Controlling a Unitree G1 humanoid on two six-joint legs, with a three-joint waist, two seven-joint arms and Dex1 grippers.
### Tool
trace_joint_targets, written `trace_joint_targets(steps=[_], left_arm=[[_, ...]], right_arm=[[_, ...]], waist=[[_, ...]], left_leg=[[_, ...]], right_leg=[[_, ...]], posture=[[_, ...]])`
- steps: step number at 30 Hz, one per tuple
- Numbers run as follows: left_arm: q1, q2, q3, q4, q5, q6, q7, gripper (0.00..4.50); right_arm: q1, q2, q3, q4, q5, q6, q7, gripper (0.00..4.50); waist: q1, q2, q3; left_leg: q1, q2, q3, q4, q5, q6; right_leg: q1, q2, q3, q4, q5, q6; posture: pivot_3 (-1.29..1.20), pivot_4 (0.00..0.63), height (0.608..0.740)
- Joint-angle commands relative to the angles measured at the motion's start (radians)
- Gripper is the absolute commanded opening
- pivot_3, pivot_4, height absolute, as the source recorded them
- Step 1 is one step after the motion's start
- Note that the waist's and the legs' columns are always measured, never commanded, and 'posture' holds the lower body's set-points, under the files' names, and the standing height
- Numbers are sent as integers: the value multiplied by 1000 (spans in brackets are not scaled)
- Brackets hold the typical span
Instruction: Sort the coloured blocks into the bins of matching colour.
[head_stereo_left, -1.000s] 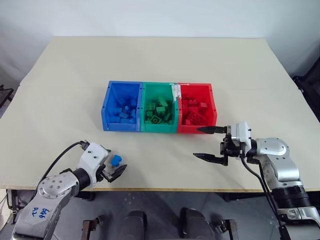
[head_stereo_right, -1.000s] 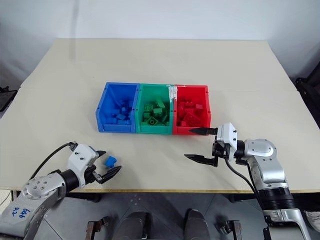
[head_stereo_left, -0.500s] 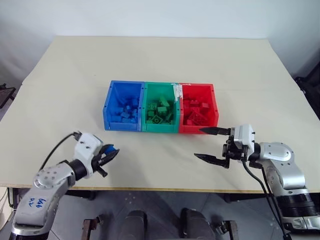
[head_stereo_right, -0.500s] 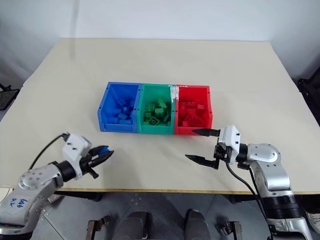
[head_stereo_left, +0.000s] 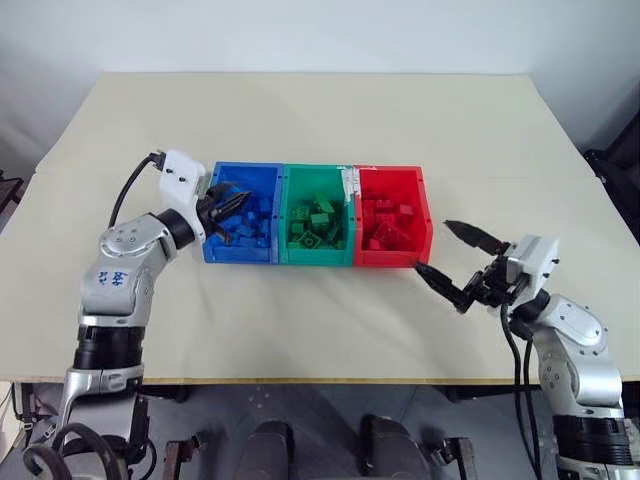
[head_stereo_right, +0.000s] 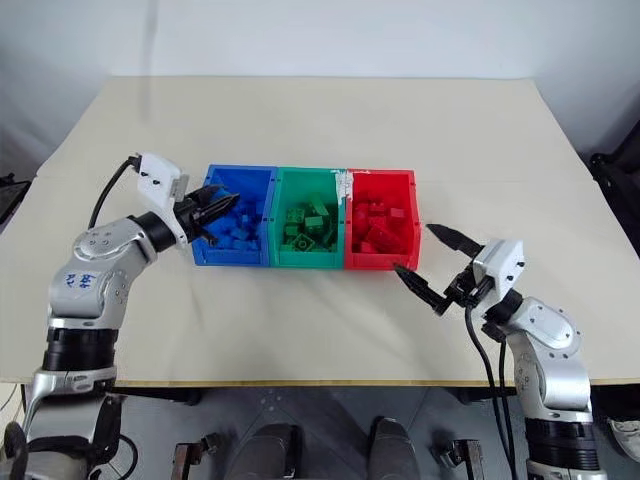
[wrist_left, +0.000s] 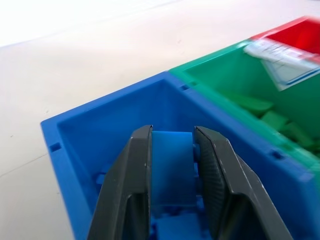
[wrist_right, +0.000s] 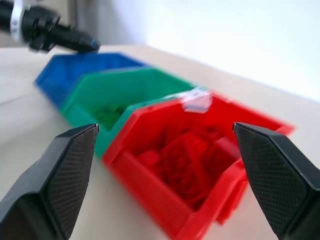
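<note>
A small blue block (wrist_left: 171, 167) is pinched between the two black fingers of the left tool (head_stereo_left: 228, 205), right over the blue bin (head_stereo_left: 243, 226). The left wrist view shows this block up close, while the head views do not let me see it between the fingers.

The blue bin, the green bin (head_stereo_left: 318, 222) and the red bin (head_stereo_left: 393, 228) sit joined in a row in the middle of the bench (head_stereo_left: 320, 130). Each bin has blocks of its own colour inside.

A white label (wrist_left: 285, 60) sits on the wall between the green and red bins. Its writing cannot be read.

The left arm has blue handwriting (head_stereo_left: 110, 276) on it, too small to read.

The right tool (head_stereo_left: 461, 260) is near the front corner of the red bin, with its fingers wide apart and nothing in them.
</note>
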Motion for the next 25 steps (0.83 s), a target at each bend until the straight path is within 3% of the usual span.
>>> trace_joint_targets(steps=[1,7,15,19,25], left_arm=[[-2,10,12,-14,0,-29,-21,2502],[144,86,96,-140,-64,-73,-140,4437],[624,200,426,-296,-145,-210,-320,4437],[829,184,494,-357,-120,-286,-356,4437],[876,158,483,-398,-115,-327,-318,4437]], right_arm=[[3,8,-4,-47,7,-19,-23,4500],[-30,-8,26,-17,9,-15,6,4500],[-135,-114,83,163,-14,-38,217,4500],[-163,-168,112,239,-21,-52,338,4500],[-201,-190,117,321,-28,-70,419,4500]], waist=[[-1,0,0],[-15,0,0],[-26,0,0],[-12,0,0],[6,0,0]], left_leg=[[0,0,0,0,0,0],[0,0,0,0,0,0],[0,2,1,-1,-1,0],[1,2,1,-1,-2,1],[1,2,1,1,-2,2]], right_leg=[[0,0,0,0,0,0],[0,0,0,0,0,0],[-1,0,0,-1,0,0],[0,0,0,-2,0,0],[1,-1,0,-6,0,0]], posture=[[0,150,740],[0,150,740],[0,150,740],[0,150,740],[0,150,740]])
